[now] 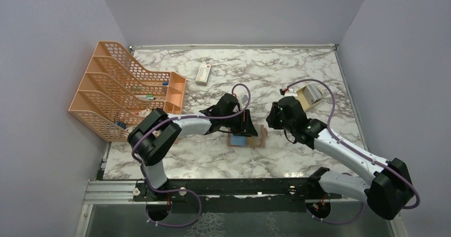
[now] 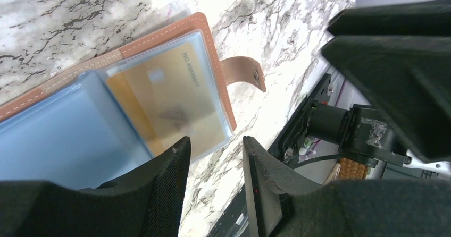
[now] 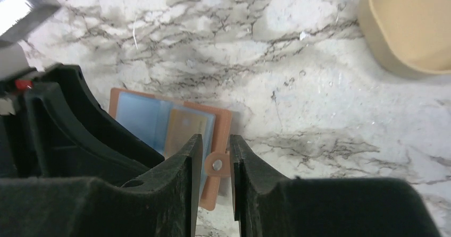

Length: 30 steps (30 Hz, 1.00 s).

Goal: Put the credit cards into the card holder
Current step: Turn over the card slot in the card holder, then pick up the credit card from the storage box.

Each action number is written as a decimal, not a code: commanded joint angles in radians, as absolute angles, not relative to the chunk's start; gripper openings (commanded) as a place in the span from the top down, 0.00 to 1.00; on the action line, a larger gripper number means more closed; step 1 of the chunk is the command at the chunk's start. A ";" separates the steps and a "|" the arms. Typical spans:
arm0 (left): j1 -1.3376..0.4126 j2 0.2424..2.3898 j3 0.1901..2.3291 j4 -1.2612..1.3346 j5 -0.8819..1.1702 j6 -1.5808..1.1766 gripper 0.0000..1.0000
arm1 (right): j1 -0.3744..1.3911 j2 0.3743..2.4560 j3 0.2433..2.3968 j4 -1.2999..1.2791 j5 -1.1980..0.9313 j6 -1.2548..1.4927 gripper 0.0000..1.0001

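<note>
The card holder (image 2: pixel 205 30) looks light and floppy, likely best held by its clasp tab (image 2: pixel 242 69). The left pincer (image 2: pixel 215 144) is spread above it. The right pincer (image 3: pixel 216 138) straddles the tab, grip unclear.

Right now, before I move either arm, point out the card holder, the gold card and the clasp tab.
card holder (image 2: pixel 159 37), left wrist view, on its stitched leather edge.
gold card (image 2: pixel 170 96), left wrist view, middle of its face.
clasp tab (image 2: pixel 242 69), left wrist view, middle of the strap.
</note>
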State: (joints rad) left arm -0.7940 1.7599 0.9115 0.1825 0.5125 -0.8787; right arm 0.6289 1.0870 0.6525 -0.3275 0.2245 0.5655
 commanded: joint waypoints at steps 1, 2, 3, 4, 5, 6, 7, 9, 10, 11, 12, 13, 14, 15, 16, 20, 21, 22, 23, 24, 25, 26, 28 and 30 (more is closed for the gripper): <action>-0.798 1.734 0.900 0.165 0.497 -0.837 0.57 | 0.612 1.107 0.732 -0.378 0.305 0.494 0.73; -0.798 1.724 0.902 0.148 0.488 -0.826 0.56 | 0.607 1.121 0.751 -0.380 0.305 0.475 0.72; -0.798 1.715 0.903 0.129 0.478 -0.814 0.56 | 0.605 1.135 0.762 -0.380 0.309 0.459 0.72; -0.797 1.708 0.906 0.100 0.463 -0.801 0.55 | 0.599 1.148 0.773 -0.378 0.315 0.442 0.71; -0.797 1.707 0.912 0.070 0.430 -0.784 0.52 | 0.595 1.160 0.781 -0.372 0.322 0.423 0.71; -0.798 1.674 0.917 0.038 0.405 -0.768 0.50 | 0.587 1.171 0.789 -0.364 0.326 0.405 0.70; -0.797 1.656 0.920 0.013 0.384 -0.754 0.47 | 0.574 1.188 0.800 -0.358 0.330 0.389 0.69; -0.798 1.628 0.922 -0.019 0.350 -0.731 0.42 | 0.540 1.227 0.828 -0.360 0.347 0.368 0.68; -0.798 1.614 0.923 -0.031 0.339 -0.721 0.39 | 0.519 1.249 0.842 -0.360 0.348 0.360 0.68; -0.798 1.599 0.923 -0.041 0.331 -0.712 0.36 | 0.496 1.271 0.858 -0.360 0.337 0.356 0.68; -0.798 1.583 0.921 -0.052 0.326 -0.703 0.32 | 0.479 1.292 0.875 -0.361 0.329 0.353 0.68; -0.798 1.569 0.919 -0.061 0.321 -0.694 0.27 | 0.468 1.316 0.894 -0.363 0.338 0.350 0.67; -0.798 1.555 0.918 -0.068 0.318 -0.686 0.23 | 0.458 1.343 0.921 -0.373 0.350 0.347 0.66; -0.798 1.542 0.919 -0.078 0.315 -0.677 0.20 | 0.445 1.376 0.952 -0.394 0.366 0.347 0.65; -0.797 1.530 0.921 -0.095 0.314 -0.667 0.18 | 0.431 1.412 0.985 -0.414 0.377 0.344 0.63; -0.793 1.484 0.931 -0.177 0.298 -0.629 0.01 | 0.374 1.531 1.094 -0.462 0.454 0.299 0.59; -0.793 1.472 0.931 -0.192 0.300 -0.618 0.01 | 0.354 1.554 1.117 -0.468 0.462 0.289 0.59; -0.792 1.459 0.931 -0.205 0.305 -0.607 0.01 | 0.334 1.576 1.137 -0.475 0.461 0.280 0.59; -0.790 1.446 0.933 -0.222 0.310 -0.593 0.01 | 0.306 1.603 1.160 -0.490 0.460 0.275 0.59; -0.789 1.433 0.939 -0.243 0.317 -0.577 0.01 | 0.291 1.621 1.184 -0.501 0.468 0.269 0.58; -0.789 1.422 0.947 -0.265 0.326 -0.553 0.01 | 0.281 1.640 1.201 -0.497 0.482 0.250 0.57; -0.788 1.411 0.958 -0.295 0.333 -0.528 0.01 | 0.272 1.658 1.215 -0.493 0.507 0.224 0.55; -0.787 1.396 0.986 -0.370 0.333 -0.469 0.01 | 0.251 1.695 1.251 -0.510 0.580 0.179 0.53; -0.786 1.365 1.004 -0.436 0.314 -0.414 0.01 | 0.225 1.721 1.277 -0.514 0.626 0.145 0.52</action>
State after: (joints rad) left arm -0.7914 1.4322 0.9367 -0.2802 0.3294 -0.5579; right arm 0.2581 1.6772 1.2125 -0.4789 0.4812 0.2409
